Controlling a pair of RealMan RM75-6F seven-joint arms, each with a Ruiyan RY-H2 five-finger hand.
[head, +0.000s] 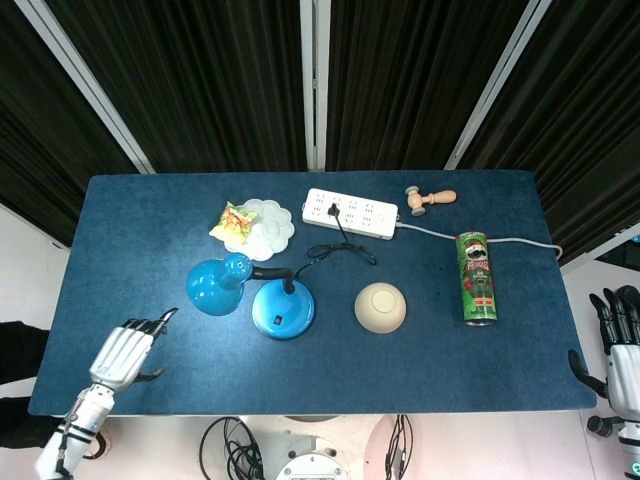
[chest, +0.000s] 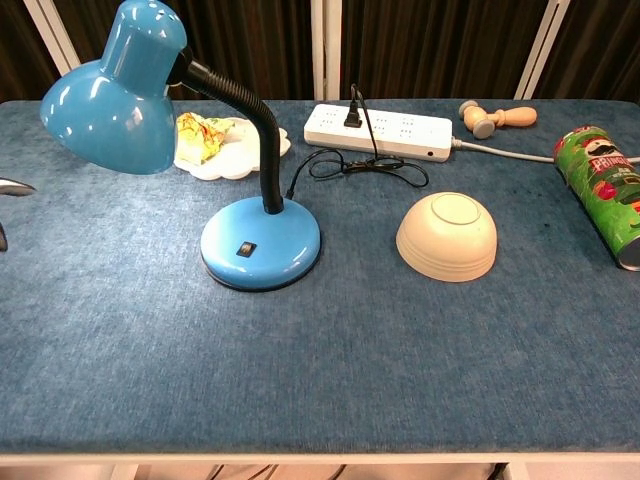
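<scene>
From the head view, my left hand (head: 122, 352) hovers over the table's (head: 140, 215) near-left corner, fingers apart and holding nothing; the blue desk lamp (head: 252, 296) stands near it, up and to its right. My right hand (head: 622, 352) hangs off the table's right edge, released. In the chest view, only fingertips (chest: 12, 187) show beside the lamp; the green can (chest: 600, 190) reads "Pringles".

From the head we look straight down on the whole table (head: 140, 230); from the chest, low and close, across the same lamp (chest: 258, 238) and bowl (chest: 447, 236).
</scene>
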